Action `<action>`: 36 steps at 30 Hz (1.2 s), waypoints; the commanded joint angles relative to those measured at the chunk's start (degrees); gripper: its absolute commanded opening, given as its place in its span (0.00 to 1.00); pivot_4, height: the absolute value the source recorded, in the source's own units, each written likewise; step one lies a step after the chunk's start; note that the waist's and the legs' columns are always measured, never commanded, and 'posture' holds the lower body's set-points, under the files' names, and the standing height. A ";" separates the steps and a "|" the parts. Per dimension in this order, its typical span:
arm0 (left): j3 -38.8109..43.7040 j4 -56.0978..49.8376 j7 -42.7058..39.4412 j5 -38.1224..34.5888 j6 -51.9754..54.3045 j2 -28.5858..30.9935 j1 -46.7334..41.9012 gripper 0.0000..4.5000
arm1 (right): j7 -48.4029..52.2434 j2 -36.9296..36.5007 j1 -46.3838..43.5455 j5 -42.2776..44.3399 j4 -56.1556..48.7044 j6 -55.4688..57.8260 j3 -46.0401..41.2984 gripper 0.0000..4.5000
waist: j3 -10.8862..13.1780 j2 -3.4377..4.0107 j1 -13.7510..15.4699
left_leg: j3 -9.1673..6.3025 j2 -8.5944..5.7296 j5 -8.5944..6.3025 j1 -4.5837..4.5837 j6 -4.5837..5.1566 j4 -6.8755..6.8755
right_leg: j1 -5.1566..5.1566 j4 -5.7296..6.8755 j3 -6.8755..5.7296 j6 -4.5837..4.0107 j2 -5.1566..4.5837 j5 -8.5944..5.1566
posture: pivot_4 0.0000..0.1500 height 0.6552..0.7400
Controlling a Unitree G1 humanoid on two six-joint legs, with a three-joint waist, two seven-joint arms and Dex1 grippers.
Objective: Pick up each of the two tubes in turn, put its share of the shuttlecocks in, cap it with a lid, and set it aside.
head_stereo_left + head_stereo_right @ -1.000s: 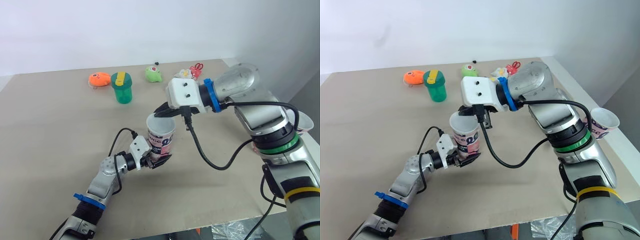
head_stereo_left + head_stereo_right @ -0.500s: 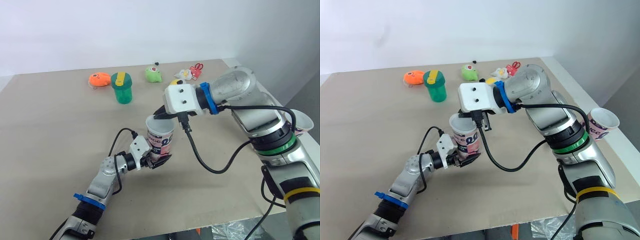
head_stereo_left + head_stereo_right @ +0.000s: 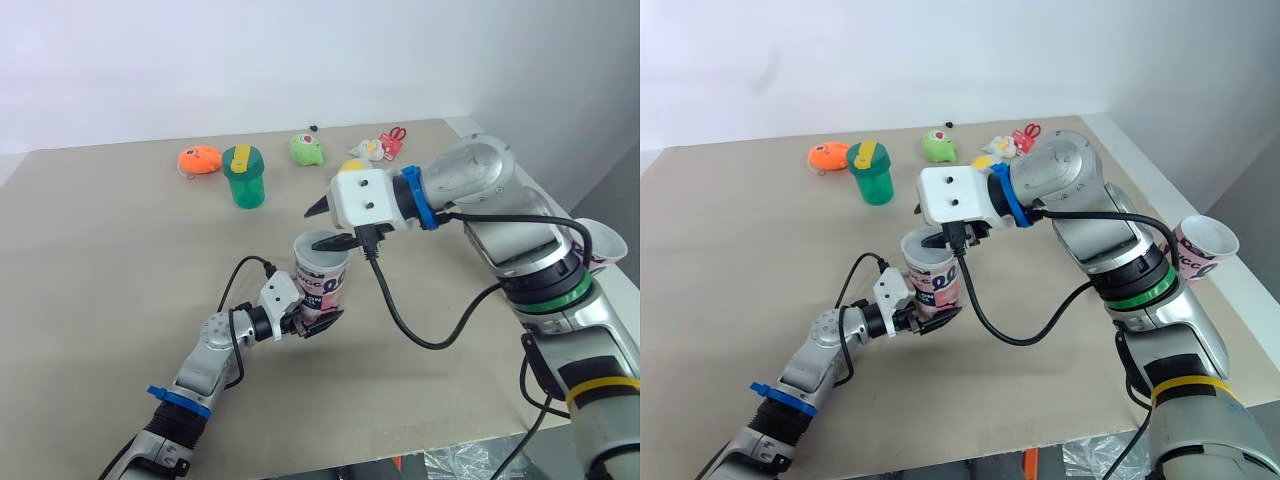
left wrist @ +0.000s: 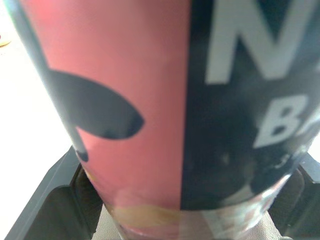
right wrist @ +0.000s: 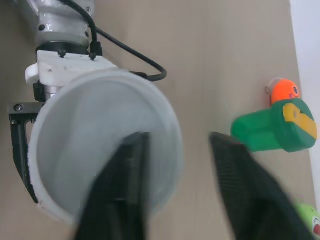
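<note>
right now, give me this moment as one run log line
left gripper: shut on tube, upright | right gripper: open, one finger over tube mouth | tube: uncapped

The beige bench (image 3: 100, 250) carries a row of items along its far edge: an orange toy (image 3: 199, 158), just beside it an upright green cup with a yellow lid (image 3: 244, 177), then a green toy (image 3: 307, 148), a small white-and-red toy (image 3: 372, 148) and red scissors (image 3: 396, 134).

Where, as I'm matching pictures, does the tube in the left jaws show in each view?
Left eye view: tube at centre, under the right gripper.
Right eye view: tube left of centre.
Left wrist view: tube's pink-and-black wall, close up.
Right wrist view: tube's open mouth from above.
Shared landmark: green cup, eye and right wrist views.
</note>
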 commanded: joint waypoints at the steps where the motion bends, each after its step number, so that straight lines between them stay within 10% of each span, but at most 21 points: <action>1: -1.10 2.92 -0.31 0.94 1.30 0.33 1.60 0.87 | 1.72 0.26 -0.02 0.18 -0.18 0.10 0.90 0.95 | -0.01 0.00 0.00 | 0.00 0.00 0.00 0.00 0.00 0.00 | 0.00 0.00 0.00 0.00 0.00 0.00 | 1.00 1.00; 10: -1.11 3.09 -0.43 0.96 1.34 0.14 1.57 0.87 | 0.71 2.99 -5.69 8.10 2.66 3.58 -7.22 0.99 | 0.03 0.03 0.03 | -0.02 0.00 0.00 -0.02 0.00 -0.01 | -0.02 -0.02 -0.02 0.00 0.00 0.01 | 1.00 1.00; 19: -1.02 3.41 -0.48 0.98 1.41 -0.23 1.23 0.87 | 6.02 -0.40 -2.31 12.35 -1.41 9.52 -4.56 0.02 | 0.03 0.02 0.17 | -0.06 -0.01 -0.01 -0.08 -0.01 -0.04 | -0.02 -0.08 -0.07 -0.02 -0.02 -0.01 | 1.00 1.00; 36: -0.65 3.75 -0.50 0.92 1.39 -0.46 1.08 0.87 | 8.44 -3.58 5.77 3.22 -4.57 6.61 6.42 0.02 | -0.52 0.06 0.16 | -0.08 -0.02 -0.05 0.14 -0.08 -0.13 | 0.14 -0.13 -0.12 -0.03 -0.04 -0.10 | 1.00 1.00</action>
